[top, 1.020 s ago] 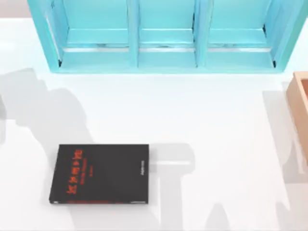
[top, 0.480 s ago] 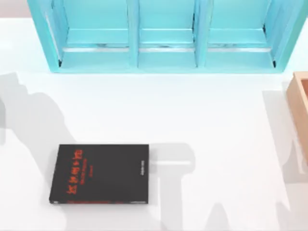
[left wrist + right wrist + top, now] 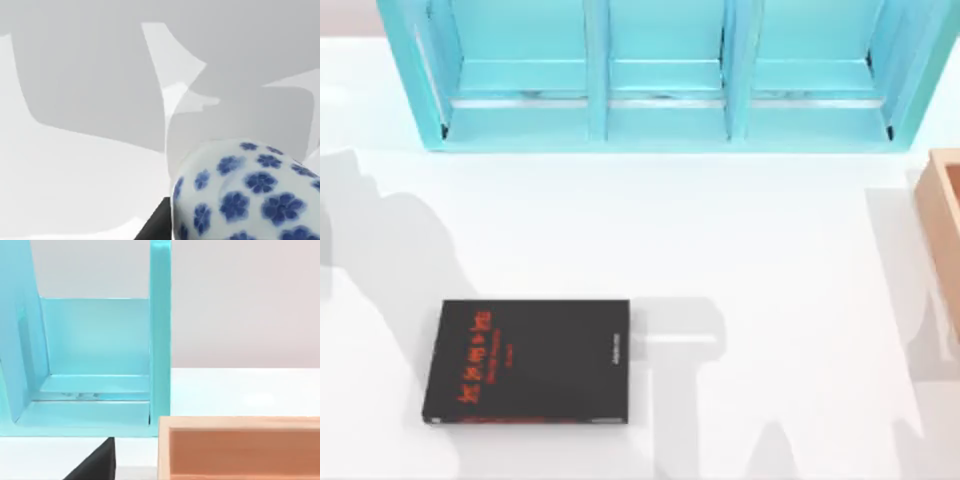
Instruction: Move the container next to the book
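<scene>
The book (image 3: 527,361) lies flat on the white table at the front left, black with red-orange characters on its cover. The container (image 3: 250,192), a round white cup with blue flowers, looms very close in the left wrist view. A dark part of my left gripper (image 3: 152,225) sits right beside the cup's side; whether it grips the cup is hidden. In the right wrist view, a dark part of my right gripper (image 3: 92,462) shows near the wooden box, and that arm is idle on the right.
A big turquoise shelf unit (image 3: 665,75) spans the back of the table and appears as shelf unit (image 3: 95,365) in the right wrist view. A tan wooden box (image 3: 945,225) stands at the right edge, seen as box (image 3: 240,447). Arm shadows fall on the table's left and front.
The arm shadow at the table's left has shifted and changed shape slightly. The book, shelf unit and wooden box have not moved.
</scene>
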`<state>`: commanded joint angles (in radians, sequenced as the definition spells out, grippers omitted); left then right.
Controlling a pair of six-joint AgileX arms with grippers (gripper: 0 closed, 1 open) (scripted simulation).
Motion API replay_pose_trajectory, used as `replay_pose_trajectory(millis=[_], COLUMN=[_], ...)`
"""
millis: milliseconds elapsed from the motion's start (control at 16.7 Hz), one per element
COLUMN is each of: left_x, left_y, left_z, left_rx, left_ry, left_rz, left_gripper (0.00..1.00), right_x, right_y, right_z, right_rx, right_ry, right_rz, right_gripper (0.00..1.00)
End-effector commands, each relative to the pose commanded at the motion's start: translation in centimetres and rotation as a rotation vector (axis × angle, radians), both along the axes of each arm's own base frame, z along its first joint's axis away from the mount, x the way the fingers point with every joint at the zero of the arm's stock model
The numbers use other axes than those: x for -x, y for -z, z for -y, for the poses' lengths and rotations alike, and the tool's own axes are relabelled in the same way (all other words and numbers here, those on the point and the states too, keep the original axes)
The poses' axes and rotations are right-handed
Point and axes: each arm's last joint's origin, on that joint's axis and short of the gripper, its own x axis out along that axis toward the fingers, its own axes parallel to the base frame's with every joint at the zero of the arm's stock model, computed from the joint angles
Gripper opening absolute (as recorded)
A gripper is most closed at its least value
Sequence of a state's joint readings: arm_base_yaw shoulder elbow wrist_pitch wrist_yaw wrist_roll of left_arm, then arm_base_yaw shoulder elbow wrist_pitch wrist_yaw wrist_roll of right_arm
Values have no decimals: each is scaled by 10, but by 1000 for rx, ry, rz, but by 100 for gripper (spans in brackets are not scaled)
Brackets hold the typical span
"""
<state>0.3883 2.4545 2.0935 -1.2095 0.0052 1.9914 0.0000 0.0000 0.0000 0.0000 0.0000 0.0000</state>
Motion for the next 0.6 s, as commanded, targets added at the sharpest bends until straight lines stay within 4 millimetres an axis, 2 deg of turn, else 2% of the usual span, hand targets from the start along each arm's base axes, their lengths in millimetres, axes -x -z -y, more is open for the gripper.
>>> replay_pose_trajectory(millis=[360,600], left_x=[0,0], left_y=[0,0], left_z=[0,0], left_rx=[0,0], left_ry=[0,0], left_rz=[0,0], left_gripper=[2,0], right_x=[0,0], right_y=[0,0], right_z=[0,0], right_rx=[0,0], right_ry=[0,0], right_rz=[0,0], right_gripper=[100,100])
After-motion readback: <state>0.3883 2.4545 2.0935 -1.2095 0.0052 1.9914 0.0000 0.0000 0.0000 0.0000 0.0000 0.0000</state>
